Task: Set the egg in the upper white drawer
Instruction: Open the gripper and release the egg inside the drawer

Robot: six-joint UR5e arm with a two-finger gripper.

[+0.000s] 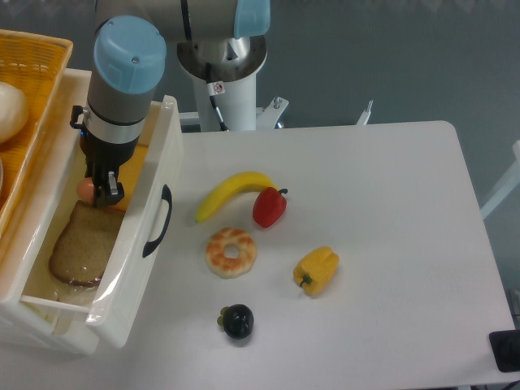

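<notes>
The egg (86,190) is a small pinkish-tan oval inside the upper white drawer (143,203), which stands pulled open at the left with its curved black handle (158,221) facing the table. My gripper (101,193) reaches down into the drawer, and one dark finger (112,192) shows right beside the egg. The wrist hides the other finger, so I cannot tell whether the jaws hold the egg. The egg sits just above a slice of brown bread (84,244) on the drawer floor.
An orange-yellow woven basket (32,61) with a white round lump (10,110) stands left of the drawer. On the table lie a banana (231,191), red pepper (269,208), ring-shaped pastry (231,252), yellow pepper (316,270) and a dark round fruit (237,322).
</notes>
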